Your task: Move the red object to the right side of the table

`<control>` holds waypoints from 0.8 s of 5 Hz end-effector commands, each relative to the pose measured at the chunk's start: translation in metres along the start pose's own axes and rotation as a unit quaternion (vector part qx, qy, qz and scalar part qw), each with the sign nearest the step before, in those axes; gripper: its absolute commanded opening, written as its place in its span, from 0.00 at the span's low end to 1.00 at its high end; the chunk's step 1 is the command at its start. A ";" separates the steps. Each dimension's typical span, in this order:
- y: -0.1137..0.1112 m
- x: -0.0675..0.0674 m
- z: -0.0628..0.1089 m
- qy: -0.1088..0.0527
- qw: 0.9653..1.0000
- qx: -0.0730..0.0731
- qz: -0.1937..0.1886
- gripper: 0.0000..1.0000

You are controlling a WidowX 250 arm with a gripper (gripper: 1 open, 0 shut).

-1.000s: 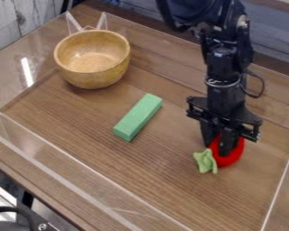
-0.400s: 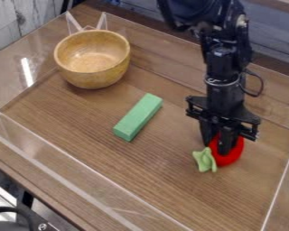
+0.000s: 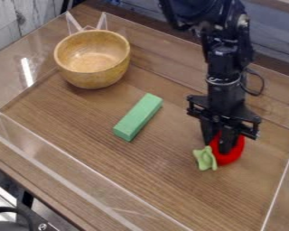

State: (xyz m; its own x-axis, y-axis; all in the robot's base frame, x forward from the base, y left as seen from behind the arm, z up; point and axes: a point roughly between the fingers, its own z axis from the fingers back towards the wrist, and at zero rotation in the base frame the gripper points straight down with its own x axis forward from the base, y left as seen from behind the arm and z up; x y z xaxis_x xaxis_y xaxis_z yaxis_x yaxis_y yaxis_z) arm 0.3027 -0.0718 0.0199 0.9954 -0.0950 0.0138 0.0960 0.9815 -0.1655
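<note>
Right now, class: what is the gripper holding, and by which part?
The gripper is shut on the red object, gripping its red body; the green leafy cap sticks out free.

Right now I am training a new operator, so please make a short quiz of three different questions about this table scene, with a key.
1. True or false: the gripper is shut on the red object.
2. Which thing lies nearest to the red object?
A. the wooden bowl
B. the green block
C. the far left corner of the table
3. Fill in: the light green leafy cap of the red object points toward the ______ side of the picture.

Key
1. True; the gripper points down and its jaws close on the red object, which is at the table surface.
2. B
3. left
</note>
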 end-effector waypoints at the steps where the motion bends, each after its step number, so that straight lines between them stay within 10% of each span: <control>1: 0.014 0.002 -0.008 0.005 1.000 0.010 0.013 0.00; 4: 0.015 0.003 -0.009 0.012 1.000 0.011 0.019 0.00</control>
State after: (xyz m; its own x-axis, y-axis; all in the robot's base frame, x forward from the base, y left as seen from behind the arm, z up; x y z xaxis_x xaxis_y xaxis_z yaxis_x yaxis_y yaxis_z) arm 0.3063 -0.0709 0.0185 0.9953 -0.0967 0.0048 0.0962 0.9820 -0.1623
